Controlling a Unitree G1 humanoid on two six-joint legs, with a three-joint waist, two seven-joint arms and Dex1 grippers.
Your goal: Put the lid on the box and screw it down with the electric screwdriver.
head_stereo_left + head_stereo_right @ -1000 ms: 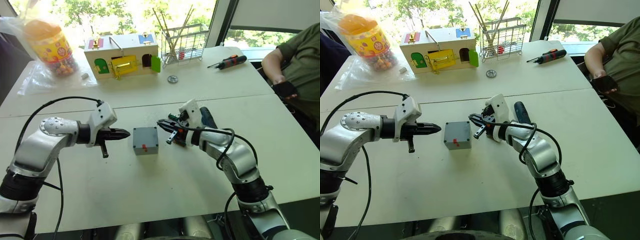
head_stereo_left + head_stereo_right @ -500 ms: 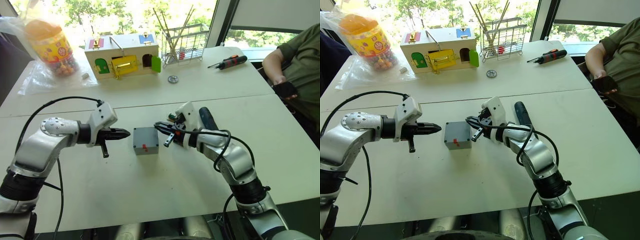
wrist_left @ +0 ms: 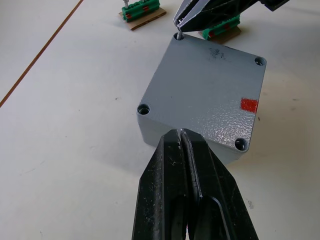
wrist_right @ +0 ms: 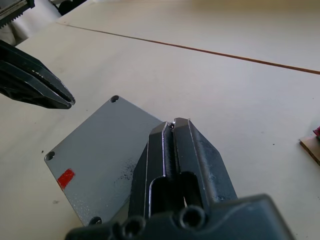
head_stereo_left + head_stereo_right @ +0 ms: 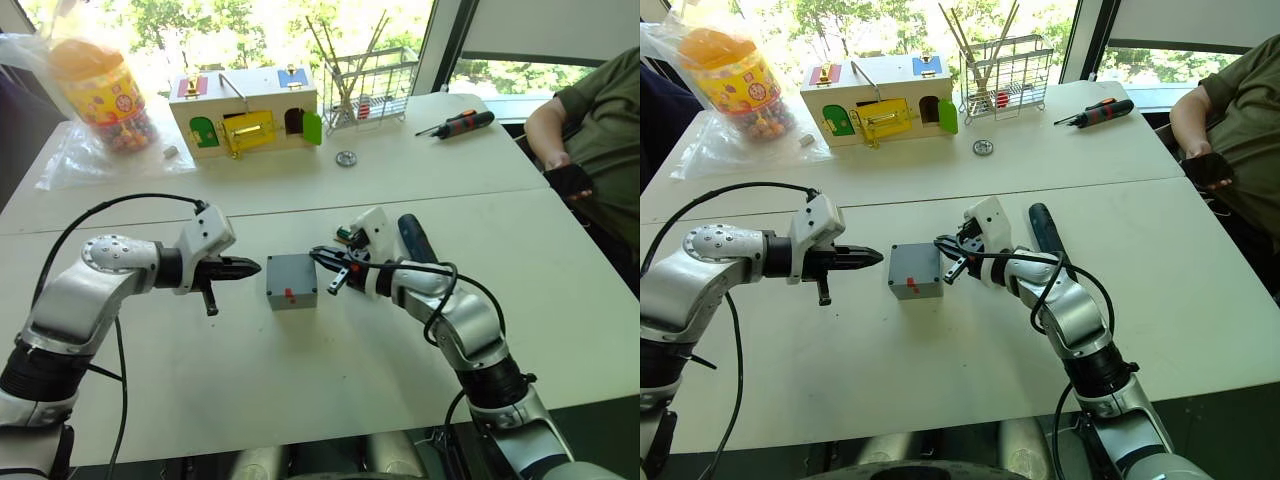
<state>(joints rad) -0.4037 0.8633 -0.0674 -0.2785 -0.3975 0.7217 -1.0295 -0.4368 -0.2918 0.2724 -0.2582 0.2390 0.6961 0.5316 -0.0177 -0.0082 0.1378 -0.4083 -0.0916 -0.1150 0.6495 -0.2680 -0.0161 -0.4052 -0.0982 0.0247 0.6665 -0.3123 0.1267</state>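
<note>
Two grippers flank the small square grey plastic box point(image 5: 291, 281), which sits near the middle of the white bench point(image 5: 300, 370) with its flat grey lid point(image 3: 207, 92) already seated on top, a red mark on the lid surface and screw holes at the corners. The left gripper point(image 5: 251, 267) hovers just beside the box's left side, fingers pressed together and holding nothing. The right gripper point(image 5: 322, 255) has its fingers together, their tips at the far right corner hole of the lid, seemingly pinching a small metal screw point(image 3: 178, 35). The thick black cylindrical electric screwdriver point(image 5: 413, 238) lies on the bench behind the right forearm. Two small green terminal blocks point(image 3: 141, 10) rest near the box.
</note>
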